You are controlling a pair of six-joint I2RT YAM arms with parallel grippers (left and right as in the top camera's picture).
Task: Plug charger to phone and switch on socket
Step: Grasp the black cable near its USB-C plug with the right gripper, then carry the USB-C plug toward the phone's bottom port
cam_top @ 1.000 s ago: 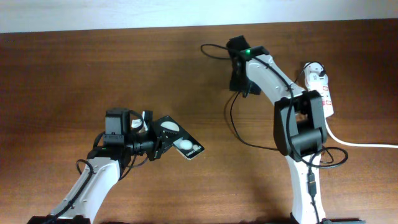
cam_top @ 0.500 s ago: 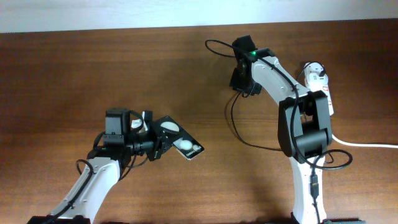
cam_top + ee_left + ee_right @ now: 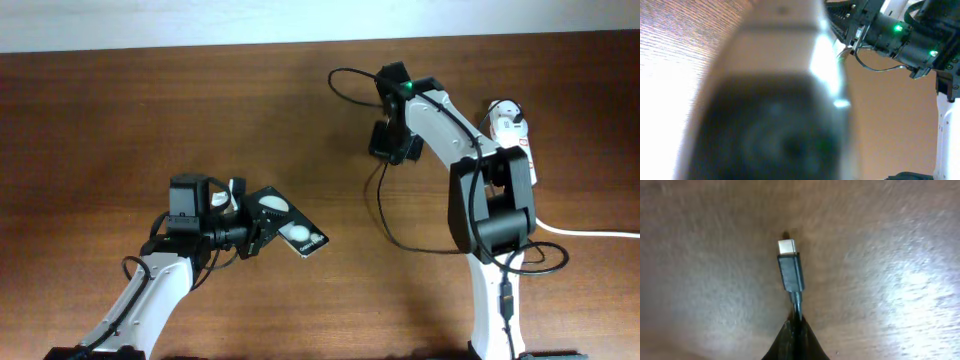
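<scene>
since a second ago the right gripper (image 3: 388,142) has slid a little to the right and nearer the robot's base, while the left arm has stayed put. its fingers are pinched on the charger (image 3: 790,272) just behind the plug, whose silver tip pokes out over the wooden table (image 3: 150,110). the left gripper (image 3: 250,236) is clamped on one end of the phone (image 3: 291,228), which sits tilted, white circles up, well apart from the plug. the socket (image 3: 522,150) lies far right, beside the right arm.
</scene>
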